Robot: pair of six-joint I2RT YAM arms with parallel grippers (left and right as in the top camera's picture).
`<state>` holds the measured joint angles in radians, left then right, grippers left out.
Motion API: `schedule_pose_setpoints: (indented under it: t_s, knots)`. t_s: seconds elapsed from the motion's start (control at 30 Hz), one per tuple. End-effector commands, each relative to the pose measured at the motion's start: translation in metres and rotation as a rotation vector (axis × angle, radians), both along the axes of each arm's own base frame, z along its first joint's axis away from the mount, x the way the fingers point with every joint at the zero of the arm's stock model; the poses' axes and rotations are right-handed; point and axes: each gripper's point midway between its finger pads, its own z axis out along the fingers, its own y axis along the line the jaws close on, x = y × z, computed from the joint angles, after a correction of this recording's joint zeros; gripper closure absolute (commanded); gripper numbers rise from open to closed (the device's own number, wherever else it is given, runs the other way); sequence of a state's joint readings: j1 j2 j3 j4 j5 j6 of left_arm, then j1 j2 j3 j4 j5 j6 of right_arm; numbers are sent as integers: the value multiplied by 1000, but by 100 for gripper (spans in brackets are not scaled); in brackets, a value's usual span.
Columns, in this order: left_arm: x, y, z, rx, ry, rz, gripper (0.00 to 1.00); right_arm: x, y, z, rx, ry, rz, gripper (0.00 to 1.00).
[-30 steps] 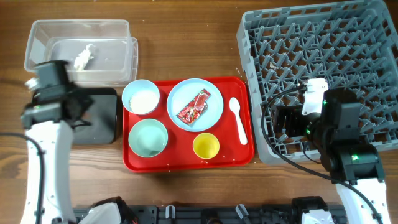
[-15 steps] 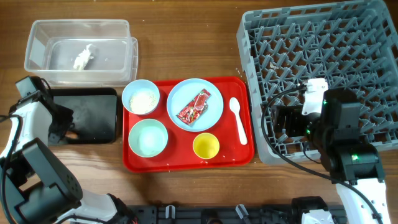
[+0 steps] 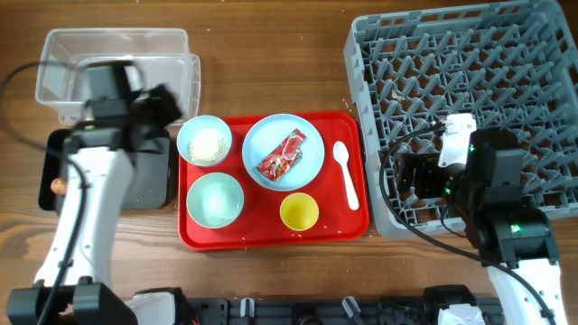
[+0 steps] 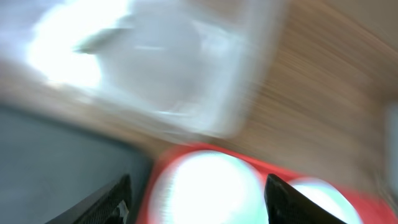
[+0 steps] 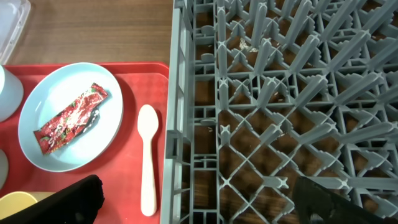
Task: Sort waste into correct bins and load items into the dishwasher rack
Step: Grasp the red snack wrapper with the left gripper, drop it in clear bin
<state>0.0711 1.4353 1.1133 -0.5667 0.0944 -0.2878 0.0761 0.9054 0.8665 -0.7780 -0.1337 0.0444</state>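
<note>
Both spread wide and empty, the left gripper (image 4: 198, 184) hovers by the white bowl (image 3: 205, 142), the right gripper (image 5: 198, 185) over the rack (image 5: 280, 93).

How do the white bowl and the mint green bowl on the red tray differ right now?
The white bowl holds loose white grains; the mint green bowl looks empty. The white bowl sits farther from the robot, the mint green bowl nearer. The mint green bowl looks slightly wider than the white one. Both stand upright on the red tray.
</note>
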Motion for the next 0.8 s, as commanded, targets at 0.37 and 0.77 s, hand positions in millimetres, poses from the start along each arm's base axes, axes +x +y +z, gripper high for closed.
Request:
schedule_pose_setpoints:
  t_s: [0.37,0.77]
  knots:
    - [-46,-219,-131,143,237,-841,5,3,1,9,5,-20,-8,0]
    - [-66,-219,-170,217,358,-891,65,3,1,9,5,-20,-8,0]
